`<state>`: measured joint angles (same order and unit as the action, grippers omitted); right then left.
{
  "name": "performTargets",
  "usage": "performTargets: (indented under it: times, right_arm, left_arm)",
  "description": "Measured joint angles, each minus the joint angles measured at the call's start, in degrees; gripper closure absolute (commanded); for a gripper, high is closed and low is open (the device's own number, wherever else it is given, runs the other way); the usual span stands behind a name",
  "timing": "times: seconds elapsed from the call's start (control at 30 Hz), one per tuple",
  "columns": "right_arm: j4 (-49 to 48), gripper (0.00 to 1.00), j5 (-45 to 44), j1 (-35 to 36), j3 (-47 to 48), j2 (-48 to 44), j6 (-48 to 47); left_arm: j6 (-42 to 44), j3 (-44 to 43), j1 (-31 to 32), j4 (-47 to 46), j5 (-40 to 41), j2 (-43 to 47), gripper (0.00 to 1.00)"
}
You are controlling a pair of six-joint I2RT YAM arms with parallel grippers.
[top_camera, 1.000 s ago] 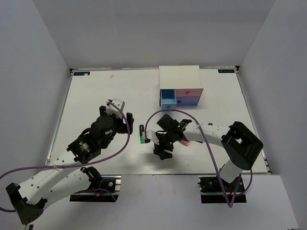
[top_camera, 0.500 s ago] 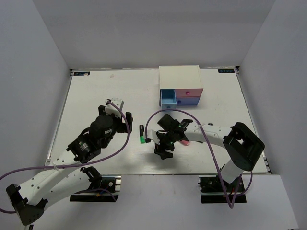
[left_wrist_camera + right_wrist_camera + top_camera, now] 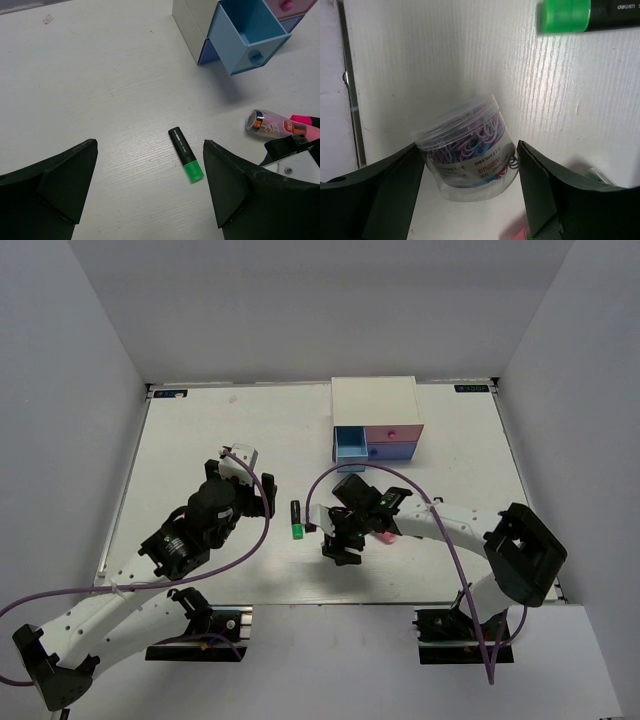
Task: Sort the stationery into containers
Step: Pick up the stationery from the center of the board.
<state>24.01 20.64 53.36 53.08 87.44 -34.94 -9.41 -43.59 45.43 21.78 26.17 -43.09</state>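
Right gripper [image 3: 470, 165] closed on the clear tub of paper clips [image 3: 465, 147] and holding it just off the bench [image 3: 200, 440], presumably bound for the open blue drawer [image 3: 250, 30]; left jaws wide, empty.

The black barrel of the green-capped marker [image 3: 580, 12] carries the word "deli" in white. The label on the clear tub of coloured paper clips [image 3: 466, 145] reads "SHINGYULI", followed by characters too small to read.
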Motion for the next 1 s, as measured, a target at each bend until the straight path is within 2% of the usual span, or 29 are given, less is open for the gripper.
performTargets:
  times: [0.83, 1.0]
  right_arm:
    - [-0.2, 0.77, -4.3, -3.3, -0.5, -10.3, 1.8]
    - [-0.2, 0.78, -7.5, -4.0, 0.0, -11.5, 1.6]
  left_arm:
    - [0.0, 0.0, -0.7, -1.2, -1.9, 0.6, 0.03]
    - [0.0, 0.0, -0.7, -1.2, -2.0, 0.6, 0.03]
